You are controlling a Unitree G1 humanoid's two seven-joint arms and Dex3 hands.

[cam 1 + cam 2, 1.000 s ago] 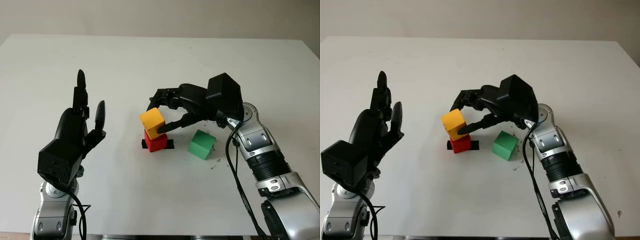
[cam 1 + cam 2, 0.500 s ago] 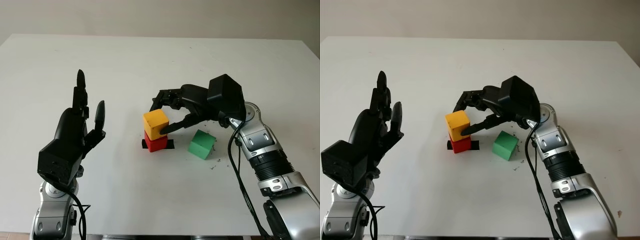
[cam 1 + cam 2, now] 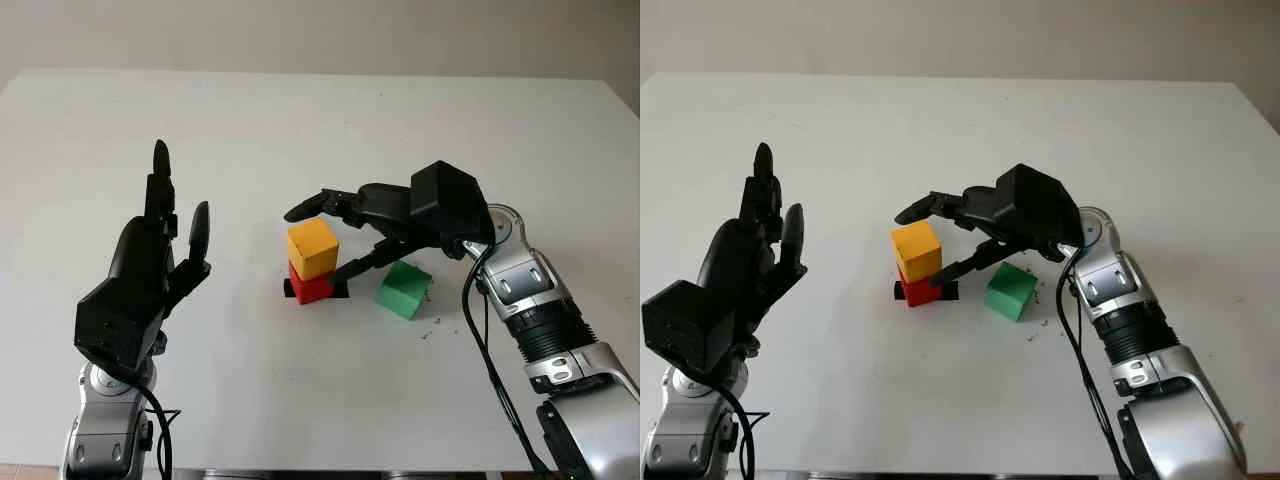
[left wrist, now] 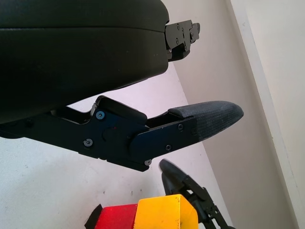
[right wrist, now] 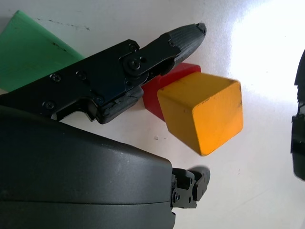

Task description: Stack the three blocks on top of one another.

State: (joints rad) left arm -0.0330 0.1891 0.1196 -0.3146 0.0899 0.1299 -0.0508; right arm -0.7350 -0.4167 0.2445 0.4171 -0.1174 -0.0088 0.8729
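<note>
A yellow block (image 3: 312, 247) sits on top of a red block (image 3: 312, 288) near the middle of the white table (image 3: 320, 120), turned a little relative to it. My right hand (image 3: 322, 243) is open around this pair. Its upper fingers (image 3: 310, 206) hover just above the yellow block without touching it. Its thumb (image 3: 352, 268) reaches low beside the red block. A green block (image 3: 403, 289) lies on the table just right of the stack, under the right hand's palm. My left hand (image 3: 165, 240) is open, raised upright to the left of the blocks.
A strip of black tape (image 3: 340, 291) lies under the red block. Small dark specks (image 3: 432, 326) dot the table by the green block. The table's far edge meets a beige wall (image 3: 320, 30).
My right hand let go of the yellow block, which now sits level on the red one. Its fingers opened and the thumb dropped lower. The left hand stayed put.
</note>
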